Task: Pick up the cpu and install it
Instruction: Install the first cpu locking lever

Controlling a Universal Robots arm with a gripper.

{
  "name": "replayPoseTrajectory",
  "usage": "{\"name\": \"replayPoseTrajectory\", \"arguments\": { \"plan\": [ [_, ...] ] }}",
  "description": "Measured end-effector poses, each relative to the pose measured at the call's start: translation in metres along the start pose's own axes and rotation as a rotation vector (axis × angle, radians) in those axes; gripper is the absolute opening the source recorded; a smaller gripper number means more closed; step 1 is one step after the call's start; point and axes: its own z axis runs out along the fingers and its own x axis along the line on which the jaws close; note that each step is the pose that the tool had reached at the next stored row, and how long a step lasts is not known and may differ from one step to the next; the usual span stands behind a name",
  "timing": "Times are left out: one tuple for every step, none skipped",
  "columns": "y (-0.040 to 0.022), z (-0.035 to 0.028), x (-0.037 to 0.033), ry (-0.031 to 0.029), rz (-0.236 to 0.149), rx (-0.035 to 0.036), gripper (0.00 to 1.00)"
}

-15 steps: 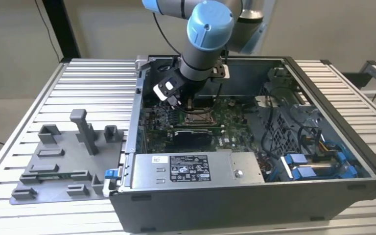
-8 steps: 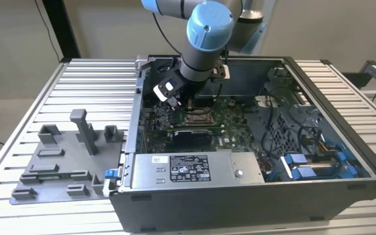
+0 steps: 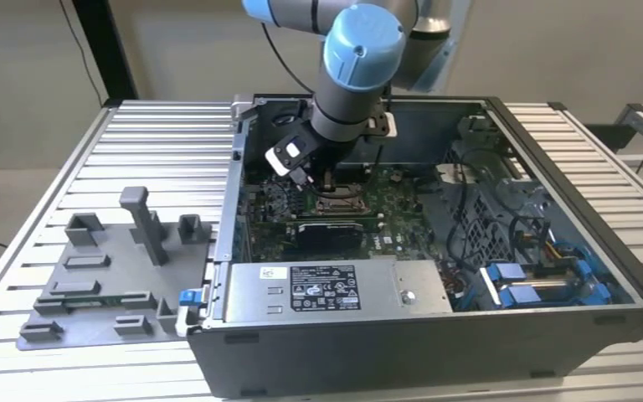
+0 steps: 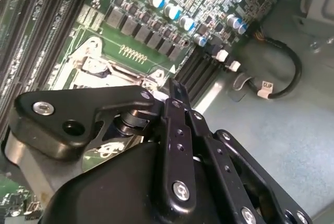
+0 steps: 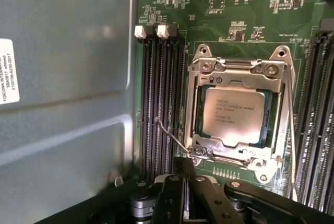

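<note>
Your gripper (image 5: 185, 162) sat closest to both wrist cameras, its black fingers pressed together with nothing between them. You had its tip near one edge of the socket (image 5: 237, 70), just beside a thin wire lever (image 5: 168, 130) at that edge. The cpu (image 5: 233, 114) lay flat inside the socket's metal frame on the green board (image 5: 245, 4), its pale silvery top facing up and apart from the fingertips. Dark memory slots (image 5: 156, 109) ran alongside the socket, between it and a grey metal panel (image 5: 68, 78).

In the exterior view your arm (image 3: 355, 75) reached in from 12 o'clock and hung over the open case (image 3: 434, 335), with the socket directly below the wrist. From the socket, the power supply (image 3: 333, 289) lay at 6 o'clock and the blue brackets (image 3: 534, 280) at 4 o'clock. A grey fixture (image 3: 98, 285) sat on the slatted table (image 3: 165, 134) at 9 o'clock from the case, well apart from the gripper.
</note>
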Motion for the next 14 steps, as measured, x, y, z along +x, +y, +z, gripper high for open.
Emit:
{"name": "replayPoseTrajectory", "arguments": {
  "plan": [
    [0.0017,-0.0002,-0.0001,-0.0001,0.0,0.0,0.0],
    [0.0033,-0.0004,-0.0002,-0.0001,0.0,0.0,0.0],
    [0.0048,-0.0006,-0.0003,-0.0001,0.0,0.0001,0.0],
    [0.0056,-0.0006,-0.0004,0.0,0.0,0.0,0.0],
    [0.0057,-0.0006,-0.0004,0.0,0.0,0.0001,0.0],
    [0.0057,-0.0006,-0.0003,0.0001,0.0,0.0,0.0],
    [0.0053,-0.0005,-0.0001,0.0,0.0,-0.0001,0.0],
    [0.0052,-0.0004,0.0002,0.0,0.0,0.0,0.0],
    [0.005,0.0,0.0011,0.0,0.0,0.0,0.0],
    [0.0049,0.0003,0.0022,-0.0001,0.0,0.0001,0.0],
    [0.0049,0.0009,0.0034,-0.0001,0.0,0.0,0.0],
    [0.0048,0.0016,0.0051,-0.0001,0.0,0.0001,0.0],
    [0.0042,0.0022,0.0064,-0.0001,0.0,0.0001,0.0],
    [0.0022,0.0028,0.0073,0.0001,0.0,-0.0001,0.0]
  ]
}}
